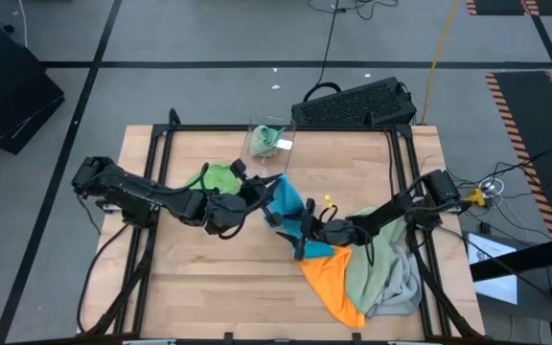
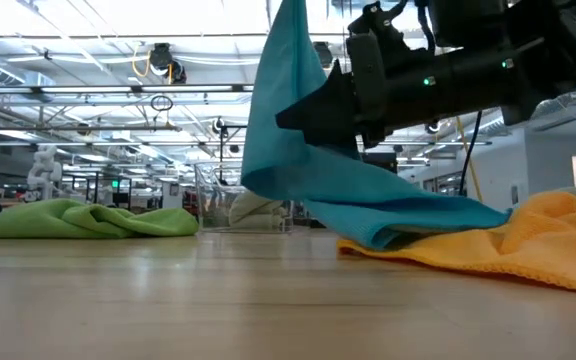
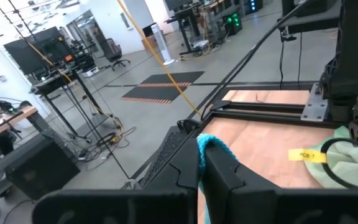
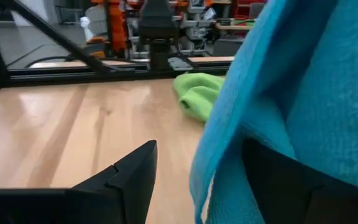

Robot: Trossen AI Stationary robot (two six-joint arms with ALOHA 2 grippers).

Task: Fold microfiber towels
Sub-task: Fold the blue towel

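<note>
A blue towel (image 1: 286,201) hangs from my left gripper (image 1: 263,192), which is shut on it at the table's middle. The towel's lower end (image 2: 398,222) rests on an orange towel (image 1: 333,280). My right gripper (image 1: 291,240) reaches in level from the right and is open. The blue towel's hanging edge (image 4: 207,174) stands between its fingers. A sage green towel (image 1: 377,264) and a grey one (image 1: 406,290) lie heaped at the near right. A bright green towel (image 1: 220,177) lies behind my left arm. My left gripper pinches an upper corner of the blue towel (image 3: 212,144) between its two shut fingers; a small tuft pokes out past them. The fingers come in about level from the table's left. The towel hangs slack below them, its lower end on the orange towel. My right gripper's fingers (image 4: 129,177) straddle the blue towel's edge; whether they touch it I cannot tell.
A clear plastic bin (image 1: 269,137) with a pale green cloth in it stands at the far edge. A black keyboard-like object (image 1: 357,103) lies beyond it. Black frame rails (image 1: 151,163) run along the table's sides. Bare wood (image 1: 209,287) lies at the near left.
</note>
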